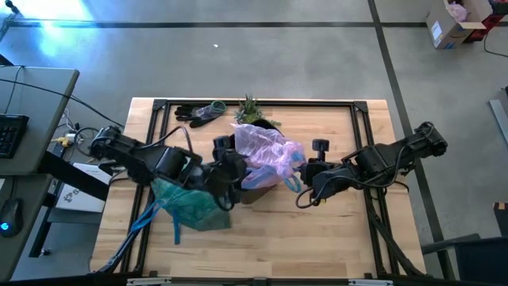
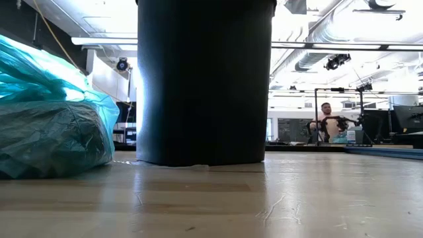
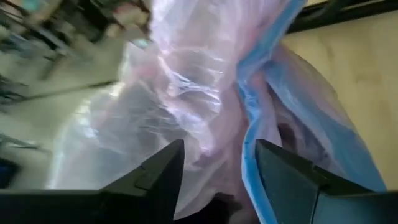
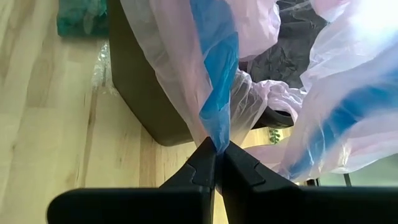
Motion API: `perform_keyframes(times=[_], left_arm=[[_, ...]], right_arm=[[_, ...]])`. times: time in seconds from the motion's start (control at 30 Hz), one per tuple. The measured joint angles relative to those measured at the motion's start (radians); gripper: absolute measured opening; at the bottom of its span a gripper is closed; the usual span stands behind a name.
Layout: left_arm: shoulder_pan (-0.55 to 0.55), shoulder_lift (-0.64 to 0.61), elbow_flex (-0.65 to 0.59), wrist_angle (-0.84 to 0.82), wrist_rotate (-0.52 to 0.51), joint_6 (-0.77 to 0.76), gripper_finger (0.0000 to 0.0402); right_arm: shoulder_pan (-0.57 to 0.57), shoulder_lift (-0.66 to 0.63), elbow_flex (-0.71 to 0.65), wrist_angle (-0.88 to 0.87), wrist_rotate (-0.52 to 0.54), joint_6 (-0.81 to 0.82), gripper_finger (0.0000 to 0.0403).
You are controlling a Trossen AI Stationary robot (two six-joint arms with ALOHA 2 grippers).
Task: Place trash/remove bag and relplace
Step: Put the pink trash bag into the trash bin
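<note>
A desk (image 1: 36, 87) with a keyboard (image 1: 9, 131) is seen at the far left, beside the wooden table (image 1: 262, 230). The teal bag (image 1: 189, 205) lies crumpled on the table's left half, just in front of the left arm; in the low view the teal bag (image 2: 53, 125) rests on the wood just beside the dark bin (image 2: 205, 79). The left gripper (image 1: 226, 171) is held at the left side of the pink bag (image 1: 266, 155); in its wrist view the left gripper (image 3: 217, 165) has its jaws spread apart, with the pink bag (image 3: 186, 93) and its blue tie (image 3: 258, 106) between and beyond them, gripped by neither finger. Dark gloves (image 1: 194, 113) and a small plant (image 1: 251, 110) lie at the table's far edge, behind the bin. The pink bag is draped over the bin (image 1: 254, 191) at the table's middle. The right gripper (image 1: 305, 171) is placed at the pink bag's right side; in its wrist view the right gripper (image 4: 216, 163) has its jaws pressed together, pinching the blue tie (image 4: 217, 81) of the pink bag (image 4: 168, 68), with the bin (image 4: 140, 93) behind. A piece of clear crinkled plastic can be made out on the table by the bin's base. A seated person (image 2: 325, 122) is seen far off in the room
</note>
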Motion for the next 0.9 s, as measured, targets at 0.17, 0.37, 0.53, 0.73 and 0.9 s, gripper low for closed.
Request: perform_keyframes(times=[0.17, 0.37, 0.53, 0.73, 0.9], left_arm=[[0.071, 0.000, 0.000, -0.070, 0.231, -0.079, 0.0186], [0.115, 0.004, 0.000, -0.098, 0.377, -0.107, 0.0185], [0.125, 0.022, 0.000, -0.092, 0.424, -0.050, 0.0136], [0.120, 0.042, -0.001, -0.095, 0.354, 0.026, 0.0012], [0.087, 0.028, -0.001, -0.093, 0.160, 0.055, 0.0002]], right_arm=[[0.000, 0.000, 0.000, 0.007, 0.000, -0.014, 0.0000], [0.000, 0.000, 0.000, 0.026, 0.000, -0.033, 0.0000], [0.000, 0.000, 0.000, 0.034, 0.003, -0.035, 0.0000], [0.000, 0.000, 0.000, 0.035, 0.012, -0.034, 0.0000], [0.004, 0.000, 0.000, 0.035, 0.013, -0.027, 0.0000]])
